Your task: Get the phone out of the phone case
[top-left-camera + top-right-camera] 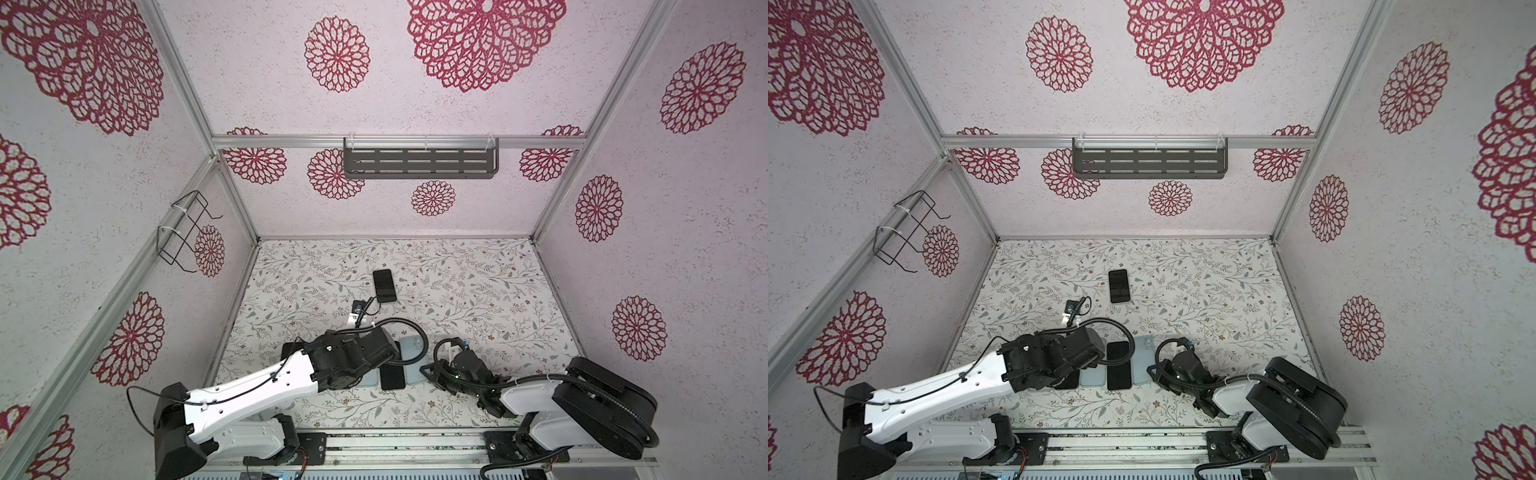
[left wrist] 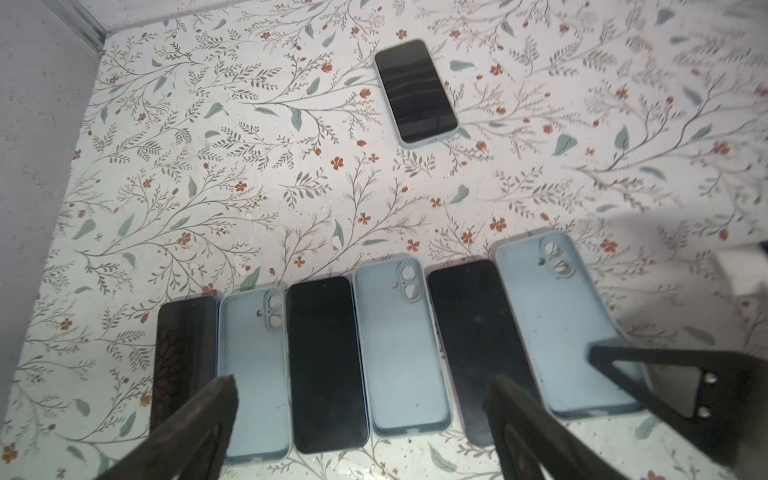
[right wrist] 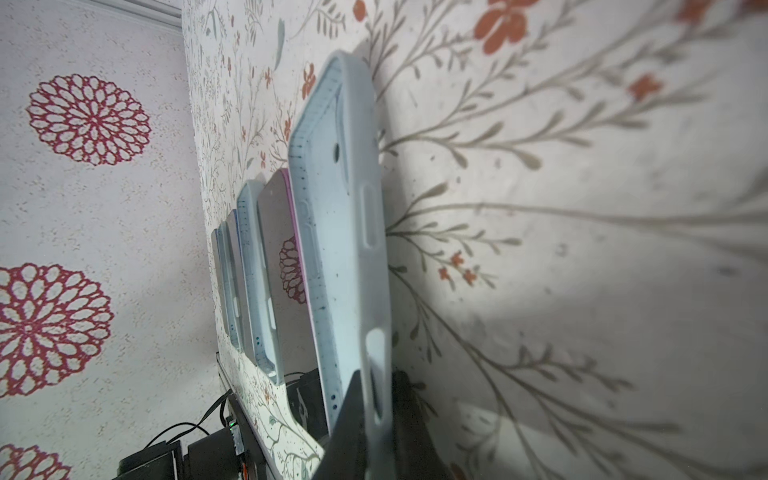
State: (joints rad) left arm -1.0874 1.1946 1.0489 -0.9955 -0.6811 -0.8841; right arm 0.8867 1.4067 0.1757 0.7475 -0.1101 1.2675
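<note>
Floral-printed tabletop (image 2: 249, 166) bears a row of bare black phones (image 2: 326, 365) and empty pale-blue silicone cases (image 2: 399, 345). Left gripper (image 2: 361, 384) hovers spread above them; right gripper (image 3: 376, 407) pinches the end case (image 2: 557, 324) by its rim. One cased black phone (image 2: 415, 93) lies well apart.

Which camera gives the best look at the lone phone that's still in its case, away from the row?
The left wrist view: the cased phone lies unobstructed, screen up, with its pale blue case rim clear. In both top views it is small and far off. The right wrist view does not show it.
</note>
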